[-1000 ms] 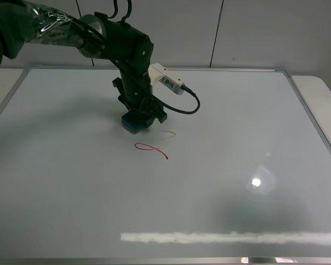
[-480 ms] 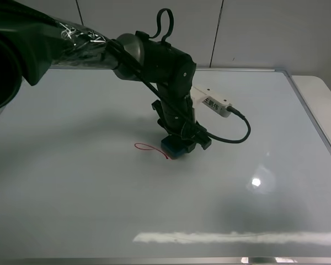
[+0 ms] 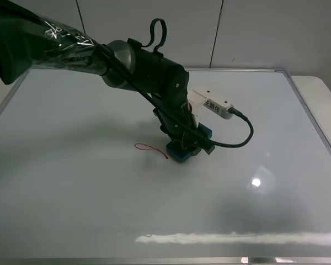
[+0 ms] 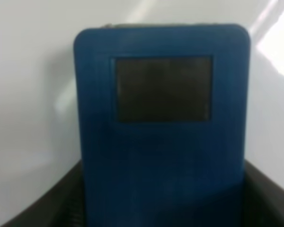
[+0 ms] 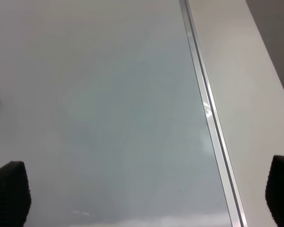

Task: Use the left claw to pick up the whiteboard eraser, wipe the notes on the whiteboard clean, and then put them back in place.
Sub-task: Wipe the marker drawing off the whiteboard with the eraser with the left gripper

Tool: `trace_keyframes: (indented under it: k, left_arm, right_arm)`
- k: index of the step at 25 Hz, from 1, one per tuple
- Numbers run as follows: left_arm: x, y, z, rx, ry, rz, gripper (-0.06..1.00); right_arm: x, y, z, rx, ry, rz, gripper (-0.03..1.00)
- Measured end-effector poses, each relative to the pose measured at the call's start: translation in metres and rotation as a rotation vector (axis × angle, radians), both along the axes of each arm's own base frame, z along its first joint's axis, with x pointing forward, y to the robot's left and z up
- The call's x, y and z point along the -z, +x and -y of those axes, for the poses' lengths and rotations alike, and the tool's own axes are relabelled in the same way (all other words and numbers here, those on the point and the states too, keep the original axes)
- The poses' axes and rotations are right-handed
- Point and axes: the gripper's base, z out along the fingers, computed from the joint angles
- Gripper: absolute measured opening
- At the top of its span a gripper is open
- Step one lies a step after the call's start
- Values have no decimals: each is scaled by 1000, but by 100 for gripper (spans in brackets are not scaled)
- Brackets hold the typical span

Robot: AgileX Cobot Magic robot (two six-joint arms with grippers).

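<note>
My left claw (image 3: pixel 185 144) grips the whiteboard eraser (image 3: pixel 180 154) in its jaws, mid-frame; if it tilts off the whiteboard (image 3: pixel 71 187), the notes (image 3: pixel 150 148) just left may smear.

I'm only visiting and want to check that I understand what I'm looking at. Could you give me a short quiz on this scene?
1. True or false: the left claw grips the eraser.
2. Where is the red scribble? A: on the board, beside the eraser. B: on top of the eraser. C: on the left claw.
3. Fill in: the eraser's colour is ___.

Key: 1 true; 2 A; 3 blue.
</note>
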Motion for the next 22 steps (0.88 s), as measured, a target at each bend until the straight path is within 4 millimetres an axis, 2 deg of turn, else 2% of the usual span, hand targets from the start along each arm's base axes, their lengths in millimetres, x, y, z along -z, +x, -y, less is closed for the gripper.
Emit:
trace_keyframes:
  k: [8, 13, 17, 22]
  left_arm:
    - [0, 38, -48, -72, 49, 54, 55]
    - [-1, 53, -78, -146, 68, 46, 55]
    - [-2, 50, -97, -199, 60, 52, 55]
    - [-4, 31, -106, -239, 39, 52, 55]
  right_arm:
    - [0, 0, 0, 0, 0, 0, 99]
    - [0, 0, 0, 0, 0, 0, 99]
    - [0, 0, 0, 0, 0, 0, 99]
    - [0, 0, 0, 0, 0, 0, 99]
